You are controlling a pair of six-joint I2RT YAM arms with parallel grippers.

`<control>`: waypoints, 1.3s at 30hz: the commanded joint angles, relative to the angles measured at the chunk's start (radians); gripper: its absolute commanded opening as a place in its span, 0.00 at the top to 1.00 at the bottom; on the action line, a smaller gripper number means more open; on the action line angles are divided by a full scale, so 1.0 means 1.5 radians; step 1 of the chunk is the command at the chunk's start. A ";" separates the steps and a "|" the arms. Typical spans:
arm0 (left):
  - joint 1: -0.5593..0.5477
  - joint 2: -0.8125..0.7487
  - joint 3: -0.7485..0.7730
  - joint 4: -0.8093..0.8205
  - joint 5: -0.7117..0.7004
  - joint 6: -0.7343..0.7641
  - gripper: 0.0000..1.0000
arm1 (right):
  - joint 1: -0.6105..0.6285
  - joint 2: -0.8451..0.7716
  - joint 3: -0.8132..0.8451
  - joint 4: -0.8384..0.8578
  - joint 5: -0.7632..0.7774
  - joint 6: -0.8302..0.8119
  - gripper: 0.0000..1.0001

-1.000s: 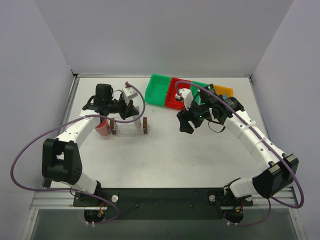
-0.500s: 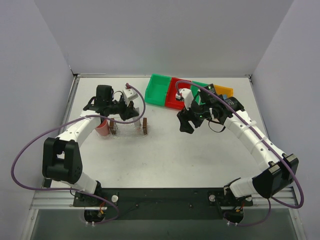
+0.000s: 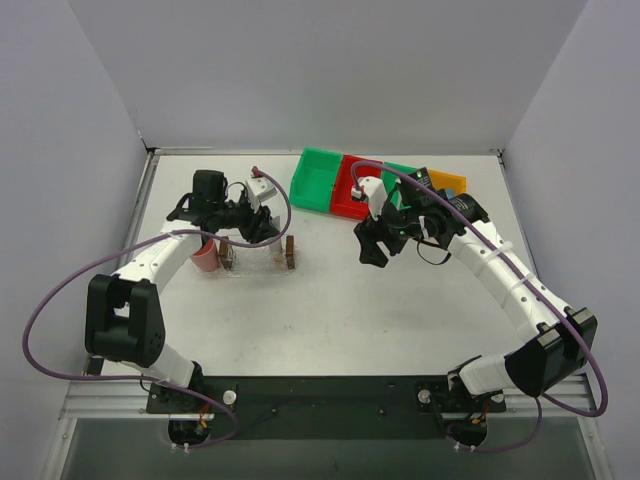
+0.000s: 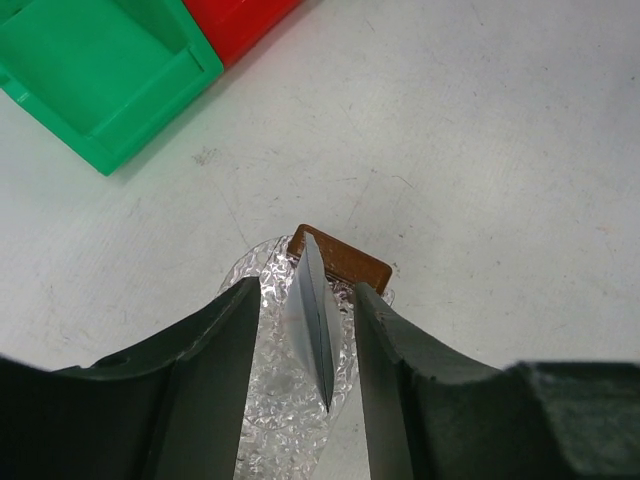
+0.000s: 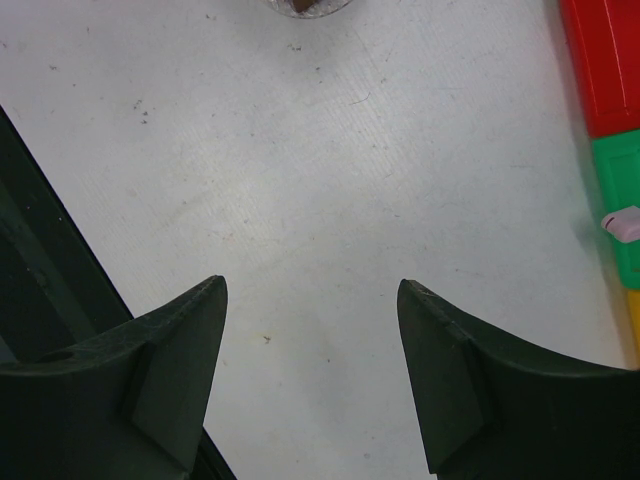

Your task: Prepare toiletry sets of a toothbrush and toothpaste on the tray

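A pale grey-white toothpaste (image 4: 315, 320) tube stands on edge in the clear tray (image 4: 262, 400), its far end against the brown end block (image 4: 352, 264). My left gripper (image 4: 310, 294) straddles the tube, open, with a gap on each side of it. In the top view the left gripper (image 3: 262, 228) hovers over the tray (image 3: 258, 264) at the left. My right gripper (image 3: 372, 246) hangs open and holds nothing over bare table (image 5: 320, 180). A pale pink tip (image 5: 622, 225) shows in a green bin; I cannot tell whether it is the toothbrush.
A pink cup (image 3: 205, 258) stands just left of the tray. A row of bins lines the back: green (image 3: 318, 178), red (image 3: 350, 192), green (image 3: 402, 178) and yellow (image 3: 446, 183). Grey walls close in the table on both sides.
My left gripper's jaws have parted and let go of the grey-white tube over the tray. Neither arm has visibly moved.
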 commanded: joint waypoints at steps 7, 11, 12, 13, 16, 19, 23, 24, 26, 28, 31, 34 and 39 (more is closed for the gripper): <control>0.010 -0.041 0.056 0.010 -0.019 -0.022 0.30 | -0.016 -0.020 0.001 0.023 0.048 0.016 0.36; 0.018 -0.075 0.067 0.011 -0.011 -0.045 0.13 | -0.033 -0.025 0.004 0.060 0.129 0.062 0.36; 0.018 -0.081 0.068 0.012 -0.010 -0.051 0.13 | -0.038 -0.023 0.006 0.066 0.154 0.072 0.36; 0.019 -0.088 0.069 0.017 -0.011 -0.067 0.13 | -0.055 -0.018 0.009 0.072 0.202 0.083 0.36; 0.021 -0.119 0.069 0.041 -0.019 -0.116 0.12 | -0.093 0.004 0.034 0.080 0.257 0.132 0.36; 0.023 -0.150 0.060 0.074 -0.051 -0.167 0.11 | -0.144 0.029 0.053 0.096 0.306 0.183 0.36; 0.023 -0.206 0.031 0.113 -0.143 -0.213 0.11 | -0.184 0.072 0.063 0.119 0.421 0.210 0.36; 0.022 -0.213 0.025 0.111 -0.151 -0.219 0.10 | -0.187 0.083 0.064 0.124 0.433 0.213 0.36; 0.022 -0.232 0.019 0.102 -0.164 -0.226 0.10 | -0.194 0.124 0.076 0.128 0.461 0.222 0.36; 0.022 -0.247 0.006 0.101 -0.164 -0.227 0.10 | -0.204 0.172 0.102 0.130 0.482 0.231 0.36; 0.022 -0.277 -0.017 0.110 -0.163 -0.225 0.10 | -0.222 0.231 0.131 0.128 0.508 0.250 0.36; 0.022 -0.304 -0.037 0.111 -0.167 -0.215 0.10 | -0.232 0.275 0.160 0.128 0.526 0.266 0.37; 0.022 -0.323 -0.047 0.097 -0.169 -0.201 0.10 | -0.243 0.325 0.189 0.128 0.539 0.268 0.38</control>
